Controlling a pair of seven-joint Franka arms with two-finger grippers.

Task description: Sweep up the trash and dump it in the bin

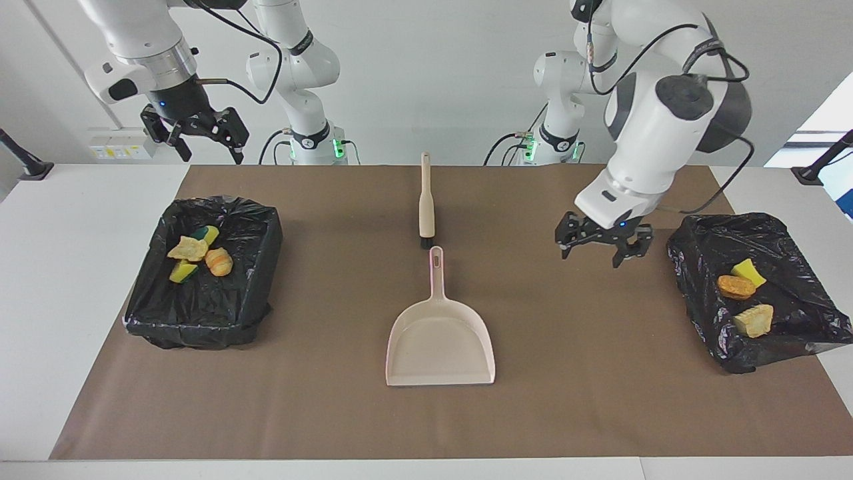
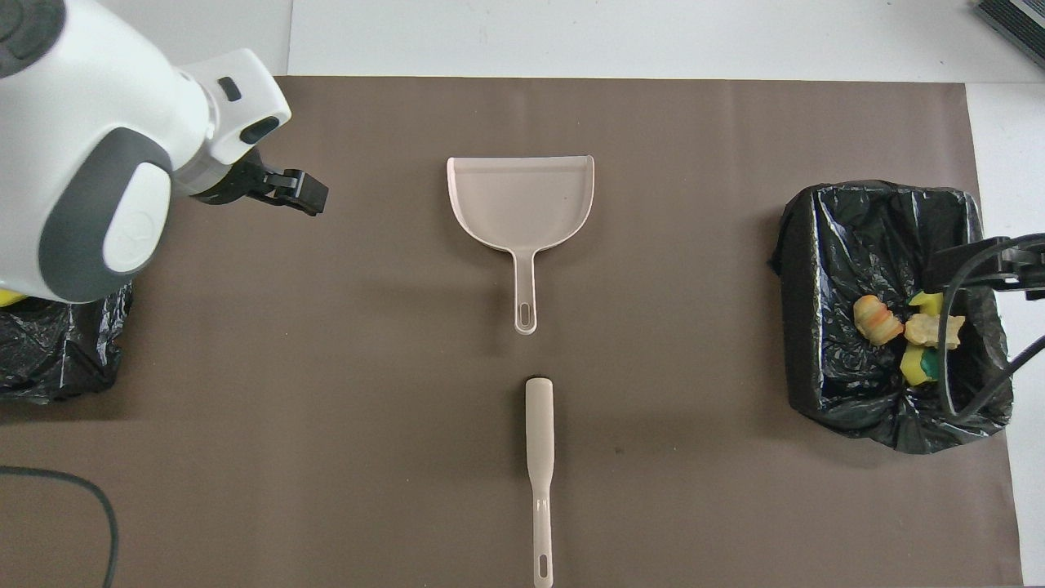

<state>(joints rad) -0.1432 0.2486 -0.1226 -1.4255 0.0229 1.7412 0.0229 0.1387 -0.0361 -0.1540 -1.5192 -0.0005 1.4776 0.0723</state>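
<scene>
Seven small yellow-green sponge and tan bread-like trash scraps [image 1: 200,257] lay in two black-lined bins [image 1: 260,267], at three and nine o'clock of the pink plastic dustpan [image 1: 440,343]. The left claw [image 1: 603,245] and right claw [image 1: 196,137] both hung open, empty.

Bright, even light from above; soft faint shadows, everything sharp.

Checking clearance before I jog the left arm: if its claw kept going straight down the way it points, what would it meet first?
Most likely the bare brown mat. The left claw points down between the dustpan and the bin at the left arm's end, with nothing visible beneath it, though depth is hard to judge.
</scene>
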